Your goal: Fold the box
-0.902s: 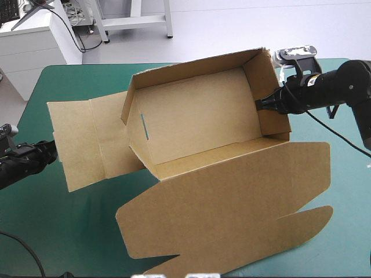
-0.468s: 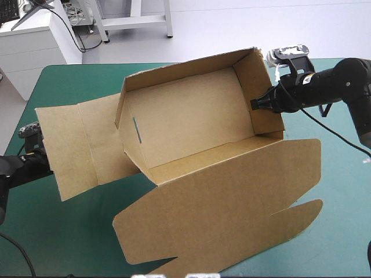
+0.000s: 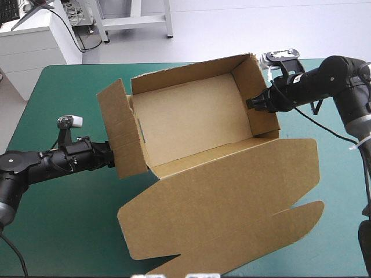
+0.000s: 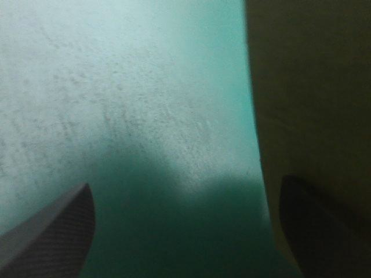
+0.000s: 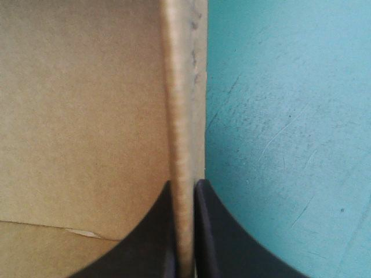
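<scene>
The brown box [image 3: 191, 119] stands in the middle of the teal-green table as an open tray, its lid [image 3: 226, 211] lying flat toward the front edge. My right gripper [image 3: 254, 105] is shut on the tray's right wall, and the right wrist view shows the wall's rim [image 5: 181, 116] pinched between the fingers of my right gripper [image 5: 184, 231]. The left end flap [image 3: 123, 136] stands raised. My left gripper [image 3: 112, 160] presses against its outer face. In the left wrist view my left gripper [image 4: 185, 231] is open, with one finger against the brown flap [image 4: 313, 87].
The lid's tabbed front edge [image 3: 174, 263] reaches the table's front edge. The tray's far wall [image 3: 185, 68] stands close to the table's far edge. Teal-green cover [image 3: 64, 231] shows at the front left and at the right side.
The left end flap stuck out to the left earlier and now stands raised. My left arm has come in from the table's left edge to it. The right gripper kept its hold.
</scene>
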Controlling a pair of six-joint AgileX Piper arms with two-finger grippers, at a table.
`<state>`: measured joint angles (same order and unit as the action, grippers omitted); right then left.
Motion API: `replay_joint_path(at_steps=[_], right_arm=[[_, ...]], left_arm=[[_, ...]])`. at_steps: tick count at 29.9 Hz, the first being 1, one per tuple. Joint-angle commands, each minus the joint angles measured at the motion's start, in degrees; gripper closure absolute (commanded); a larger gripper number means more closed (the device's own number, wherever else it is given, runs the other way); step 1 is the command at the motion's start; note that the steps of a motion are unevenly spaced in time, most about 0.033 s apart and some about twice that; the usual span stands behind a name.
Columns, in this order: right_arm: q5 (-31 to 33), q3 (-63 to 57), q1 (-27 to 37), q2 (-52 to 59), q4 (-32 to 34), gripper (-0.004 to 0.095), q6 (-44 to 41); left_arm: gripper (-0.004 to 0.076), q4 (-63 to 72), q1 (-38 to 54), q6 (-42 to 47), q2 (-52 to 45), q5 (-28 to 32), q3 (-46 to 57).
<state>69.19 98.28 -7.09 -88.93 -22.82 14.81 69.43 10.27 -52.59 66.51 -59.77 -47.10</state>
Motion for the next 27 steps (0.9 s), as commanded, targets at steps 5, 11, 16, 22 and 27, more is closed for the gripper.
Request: replay_joint_path(at_steps=[5, 11, 16, 22, 27], right_arm=[[-3.63, 1.51, 0.47, 2.38, 0.63, 0.0908, -1.41], [-4.54, 1.51, 0.34, 2.38, 0.83, 0.0908, -1.77], [-4.54, 1.41, 0.34, 2.38, 0.83, 0.0907, -1.77], [-4.54, 1.41, -0.06, 2.38, 0.72, 0.0907, -2.49], [-5.75, 1.41, -3.91, 2.71, 3.45, 0.0907, -5.17]], left_arm=[[0.0107, 14.6, -1.37, -4.32, -1.24, -6.07, -2.52], [0.0107, 20.17, -1.37, -4.88, -1.24, -12.58, -5.13], [0.0107, 22.94, -1.62, -4.16, -1.24, -14.84, -6.15], [0.0107, 27.08, -1.62, -4.55, -1.24, -14.38, -6.15], [0.0107, 25.37, -1.93, -3.14, -1.24, -14.15, -6.15]])
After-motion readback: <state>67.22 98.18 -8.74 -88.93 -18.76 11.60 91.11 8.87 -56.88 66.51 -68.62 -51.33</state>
